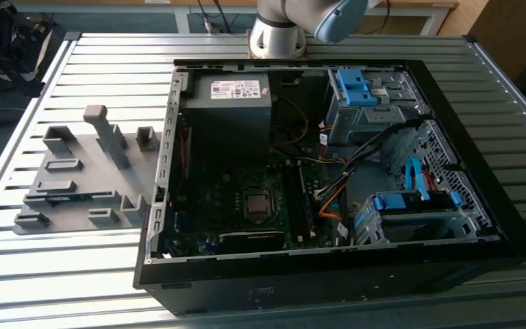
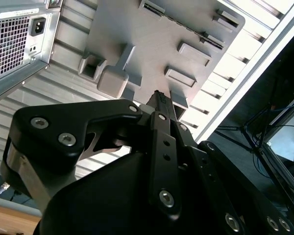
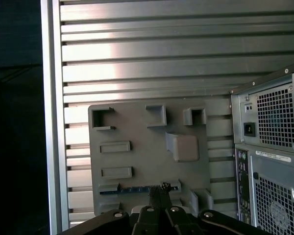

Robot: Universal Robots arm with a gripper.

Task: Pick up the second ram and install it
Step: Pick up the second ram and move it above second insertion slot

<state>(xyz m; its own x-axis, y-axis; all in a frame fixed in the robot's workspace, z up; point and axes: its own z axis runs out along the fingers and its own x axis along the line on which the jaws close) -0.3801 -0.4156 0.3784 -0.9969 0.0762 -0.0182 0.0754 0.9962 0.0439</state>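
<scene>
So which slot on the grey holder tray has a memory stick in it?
The one right at the gripper in the first wrist view: a blue-green ram edge shows in it, while the tray's other holders are bare grey.

Posts (image 1: 109, 140): upright, they narrow your gripper's (image 2: 158, 95) way onto the tray (image 1: 71, 223).
Case wall (image 1: 164, 171): stands just beside the tray.
Worktop (image 1: 107, 62): bare slats, room around it.

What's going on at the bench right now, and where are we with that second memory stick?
The arm's black gripper hangs above the grey plastic holder tray, which sits on the slatted metal table beside the open black computer case. The long, thin blue-green memory stick sits in a slot of the tray, not yet picked up. In the first wrist view, the gripper lines up over it.
</scene>
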